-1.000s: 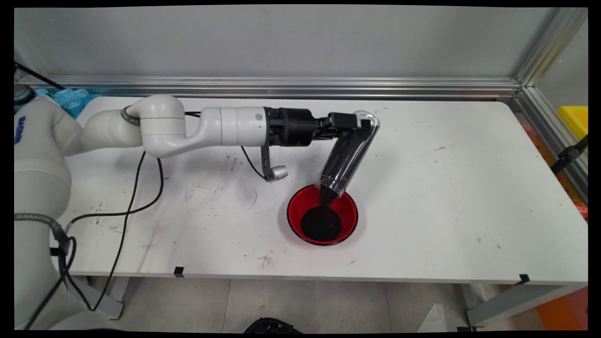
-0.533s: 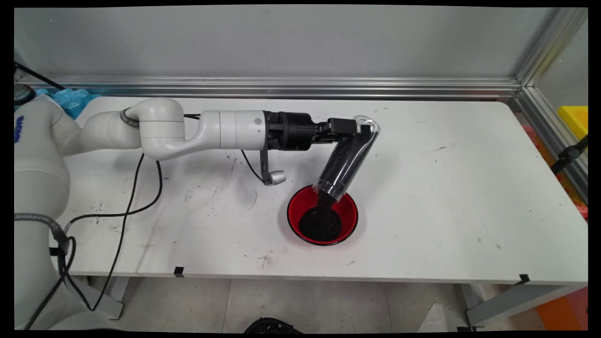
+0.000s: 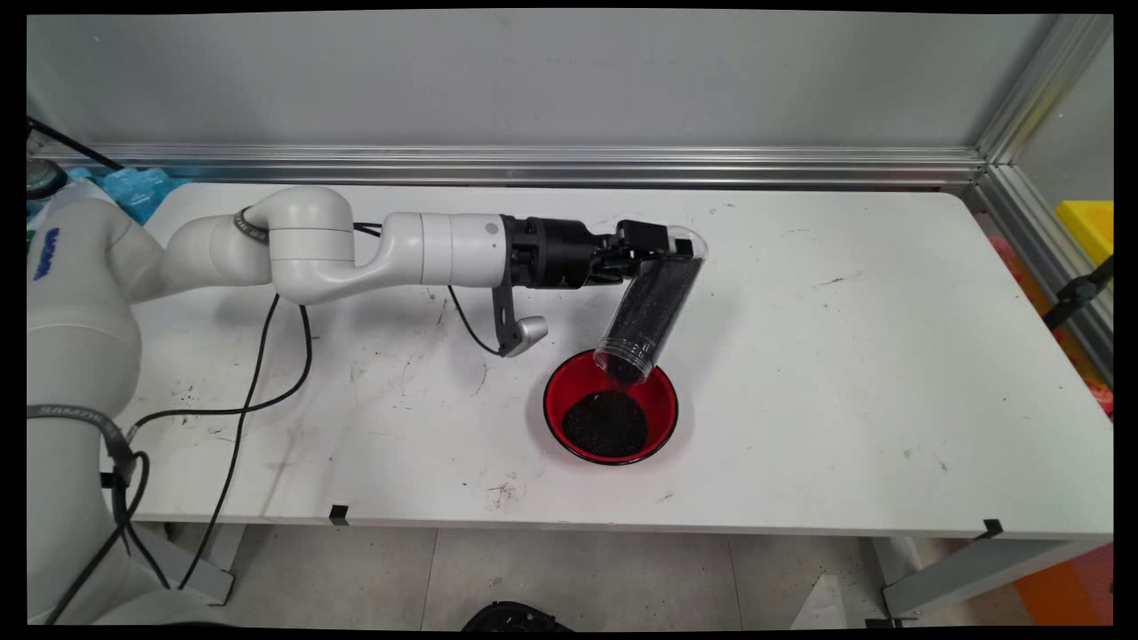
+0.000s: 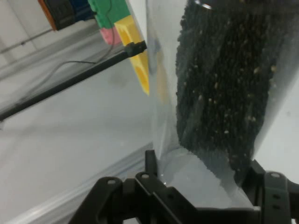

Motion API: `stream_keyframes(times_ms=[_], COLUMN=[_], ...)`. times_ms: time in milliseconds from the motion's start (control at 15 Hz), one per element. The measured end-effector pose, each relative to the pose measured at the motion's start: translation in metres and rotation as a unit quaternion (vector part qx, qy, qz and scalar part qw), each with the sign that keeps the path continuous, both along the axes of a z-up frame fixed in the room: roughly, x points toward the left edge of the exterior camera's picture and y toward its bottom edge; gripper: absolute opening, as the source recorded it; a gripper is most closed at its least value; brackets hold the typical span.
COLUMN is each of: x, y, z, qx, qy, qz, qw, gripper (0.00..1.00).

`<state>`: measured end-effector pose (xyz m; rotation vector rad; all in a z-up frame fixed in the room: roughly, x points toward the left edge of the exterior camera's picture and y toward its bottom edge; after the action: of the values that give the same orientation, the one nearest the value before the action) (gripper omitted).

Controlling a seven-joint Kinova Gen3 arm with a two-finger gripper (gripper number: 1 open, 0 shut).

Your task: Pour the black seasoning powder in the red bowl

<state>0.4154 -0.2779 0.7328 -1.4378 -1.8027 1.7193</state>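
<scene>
While you count, you find one clear plastic tube (image 3: pixel 647 311) partly filled with black granules (image 4: pixel 224 84) and one round red bowl (image 3: pixel 661 407) on the white table (image 3: pixel 871 356). Your black two-finger gripper (image 3: pixel 667 253) pinches the tube's closed end, tilting its mouth just over the bowl, where a dark heap (image 3: pixel 606 423) lies.

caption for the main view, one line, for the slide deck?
Gripper holds a clear tube of dark granules tilted mouth-down over a red bowl with a dark heap in it, on a white table.
</scene>
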Motion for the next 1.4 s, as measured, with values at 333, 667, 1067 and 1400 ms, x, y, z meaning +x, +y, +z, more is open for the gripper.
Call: stream_keyframes(times_ms=[333,667,1067,1400], x=[0.000,-0.003,-0.002,0.000], y=[-0.001,-0.005,-0.007,-0.012], z=[-0.006,-0.006,-0.001,0.007], qx=[0.064,0.124,0.190,0.254], qy=[0.021,0.047,0.072,0.096], qz=[0.021,0.041,0.059,0.078], qw=[0.9975,0.9904,0.9775,0.9594], gripper=[0.00,0.00,0.00,0.00])
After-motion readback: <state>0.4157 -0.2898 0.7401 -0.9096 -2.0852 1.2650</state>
